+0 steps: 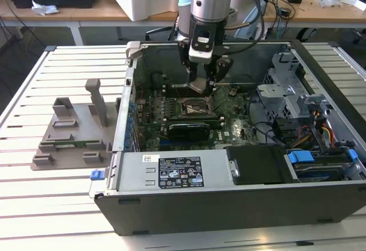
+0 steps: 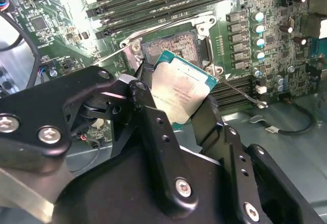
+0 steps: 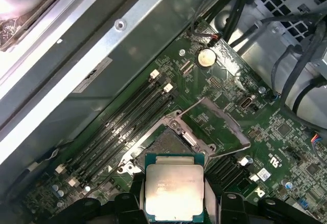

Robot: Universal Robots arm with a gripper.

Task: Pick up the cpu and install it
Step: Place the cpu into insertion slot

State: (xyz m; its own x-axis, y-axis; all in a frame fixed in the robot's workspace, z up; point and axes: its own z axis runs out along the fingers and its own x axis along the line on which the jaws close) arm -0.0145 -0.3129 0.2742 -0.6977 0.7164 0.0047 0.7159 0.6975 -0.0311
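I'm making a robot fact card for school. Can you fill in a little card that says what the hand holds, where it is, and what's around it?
Held thing: flat square silvery-grey cpu chip
Holder: black metal hand, shut on the chip's edges
Where: just over the open silver-framed socket, chip not seated in it
Socket sits on: green motherboard
Around it all: open grey metal computer case
Beside the case: grey plastic holder tray, on the exterior view's left
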